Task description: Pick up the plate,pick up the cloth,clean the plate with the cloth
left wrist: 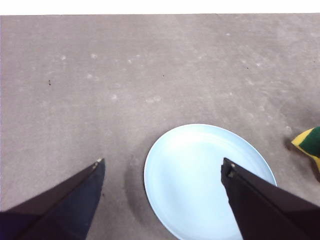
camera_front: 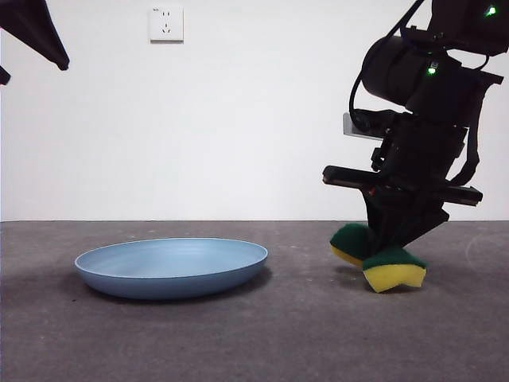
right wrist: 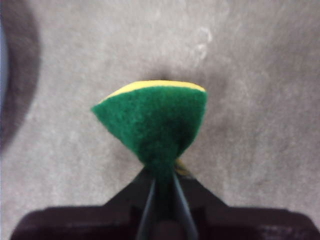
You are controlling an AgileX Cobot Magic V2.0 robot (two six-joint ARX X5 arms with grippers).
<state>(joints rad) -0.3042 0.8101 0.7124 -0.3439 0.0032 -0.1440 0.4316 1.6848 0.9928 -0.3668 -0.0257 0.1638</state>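
The light-blue plate (camera_front: 171, 266) lies flat on the grey table at the left; it also shows in the left wrist view (left wrist: 200, 180). The cloth, a yellow sponge with a dark-green top (camera_front: 379, 259), is pinched and bent in my right gripper (camera_front: 390, 243) just above the table, to the right of the plate. In the right wrist view the sponge (right wrist: 152, 122) sticks out from the shut jaws of the right gripper (right wrist: 162, 185). My left gripper (left wrist: 162, 167) is open and empty, high above the plate. A corner of the sponge (left wrist: 309, 142) shows there too.
A white wall with a socket (camera_front: 165, 23) stands behind the table. The left arm shows only as a black tip (camera_front: 36, 32) at the top left corner. Bare grey table (camera_front: 302, 334) lies between plate and sponge.
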